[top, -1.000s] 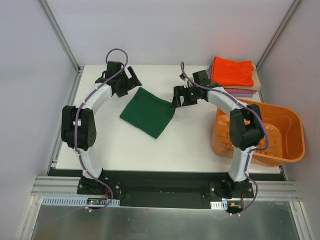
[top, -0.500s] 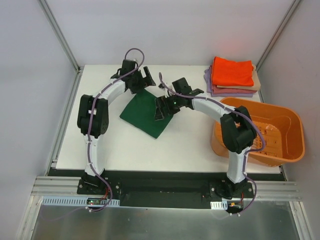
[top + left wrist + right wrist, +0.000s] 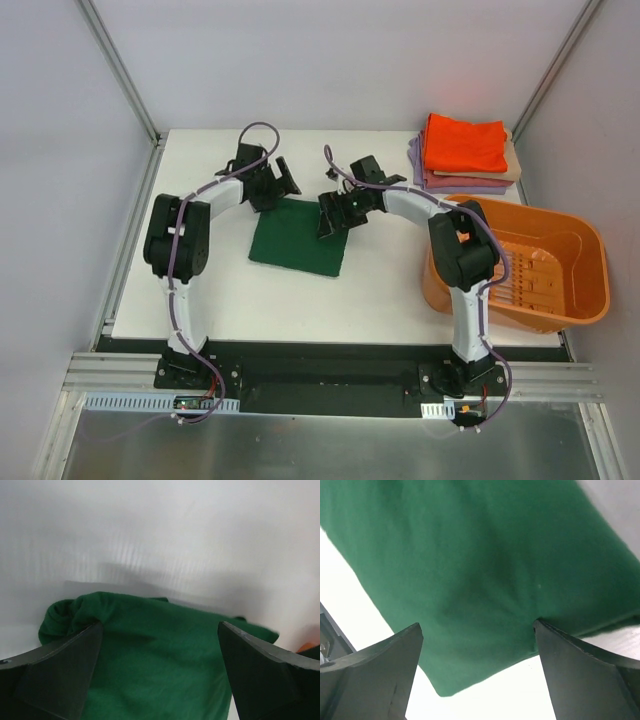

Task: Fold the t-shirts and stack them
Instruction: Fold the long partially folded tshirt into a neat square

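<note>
Black and spread wide, the left gripper (image 3: 276, 186) hangs at the far left corner of the green shirt (image 3: 298, 238), holding nothing. In its wrist view the cloth lies between the fingers (image 3: 55, 675), with a bunched edge at the left. The green shirt is folded into a flat rectangle on the white table (image 3: 225, 290). At the shirt's far right corner is the right gripper (image 3: 333, 214), also wide open and gripping nothing; whether its tips touch the cloth is unclear. Well right of the green shirt and farther back, the orange shirt (image 3: 465, 143) tops the tan shirt (image 3: 513, 162) and lavender shirt (image 3: 470, 186). Right of the green shirt stands an orange basket (image 3: 592, 270).
</note>
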